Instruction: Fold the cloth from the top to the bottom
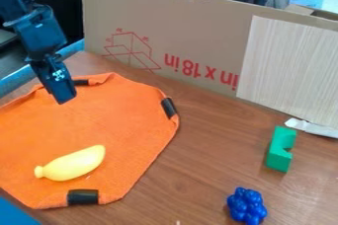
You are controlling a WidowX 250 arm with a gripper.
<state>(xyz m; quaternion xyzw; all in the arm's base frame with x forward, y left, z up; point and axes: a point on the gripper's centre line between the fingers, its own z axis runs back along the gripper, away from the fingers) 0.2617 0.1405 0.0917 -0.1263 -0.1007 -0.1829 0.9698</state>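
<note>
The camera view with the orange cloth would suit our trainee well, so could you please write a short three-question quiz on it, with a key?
1. Which of these lies on the orange cloth?
(a) the blue cluster
(b) the yellow banana-shaped toy
(c) the white strip

2. True or false: the green block rests on the wooden table, clear of the cloth.

3. Fill in "upper" or "lower": in this view, the tool is nearer the cloth's ____ edge.

Key: 1. b; 2. true; 3. upper
</note>
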